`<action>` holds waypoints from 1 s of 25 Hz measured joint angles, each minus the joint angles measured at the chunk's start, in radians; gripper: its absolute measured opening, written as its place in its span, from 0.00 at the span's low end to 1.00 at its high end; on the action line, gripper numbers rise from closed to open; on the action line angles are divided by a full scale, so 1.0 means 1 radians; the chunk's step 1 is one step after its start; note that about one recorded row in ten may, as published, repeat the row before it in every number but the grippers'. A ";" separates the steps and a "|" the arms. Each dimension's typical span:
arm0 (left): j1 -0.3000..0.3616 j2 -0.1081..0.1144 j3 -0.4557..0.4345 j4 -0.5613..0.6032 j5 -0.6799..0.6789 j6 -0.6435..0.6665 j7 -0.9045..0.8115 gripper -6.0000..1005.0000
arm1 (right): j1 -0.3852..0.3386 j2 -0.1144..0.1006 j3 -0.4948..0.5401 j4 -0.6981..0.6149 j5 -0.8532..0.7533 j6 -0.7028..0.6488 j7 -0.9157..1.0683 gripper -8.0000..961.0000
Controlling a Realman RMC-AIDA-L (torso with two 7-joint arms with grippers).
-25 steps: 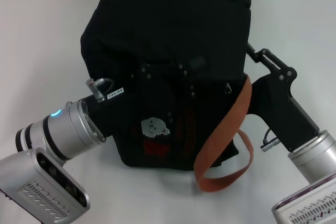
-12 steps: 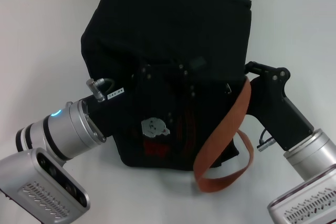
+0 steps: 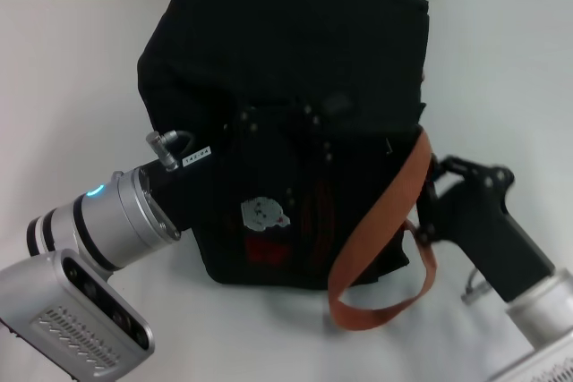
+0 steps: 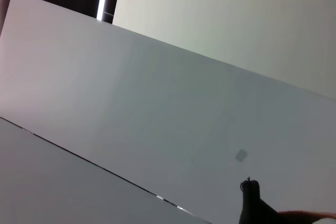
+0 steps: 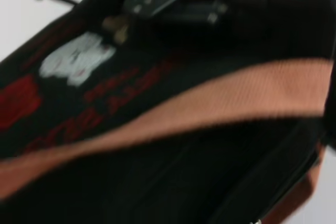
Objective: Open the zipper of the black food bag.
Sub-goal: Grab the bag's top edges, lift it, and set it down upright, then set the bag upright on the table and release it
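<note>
Orange-brown webbing comes first: one strap (image 3: 380, 248) of the black food bag (image 3: 286, 114) loops down over its near face and trails onto the white tabletop (image 3: 72, 87). The bag lies in the middle of that tabletop, between the two arms, with a small pale bear picture (image 3: 264, 214) on its near side.

Nearest on the right, the right gripper (image 3: 431, 199) sits just beside the bag's near right corner, at or very close to the strap. Whether its jaws are open or closed, I cannot tell. On the left, the left gripper (image 3: 269, 136) reaches in against the dark fabric near the bag's middle; black on black hides its jaws.

A small metal pull can be picked out beside the strap. My reading is that the task is in its early stage, with the arms taking position at the bag. The next move calls for working the pull while one arm steadies the fabric.
</note>
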 joint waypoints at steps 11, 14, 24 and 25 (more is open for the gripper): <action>-0.002 0.000 -0.018 -0.002 -0.003 -0.009 0.000 0.10 | -0.093 0.000 -0.003 -0.061 0.000 0.103 -0.023 0.02; 0.000 0.000 -0.018 -0.003 -0.003 -0.010 0.000 0.10 | -0.092 0.000 -0.003 -0.063 0.000 0.119 -0.023 0.02; 0.054 0.000 -0.164 -0.124 -0.004 -0.042 -0.011 0.10 | -0.144 -0.003 0.005 -0.064 0.004 -0.233 0.087 0.02; 0.070 0.000 -0.198 -0.146 -0.004 -0.052 -0.012 0.10 | -0.144 -0.004 0.006 -0.071 0.004 -0.253 0.123 0.02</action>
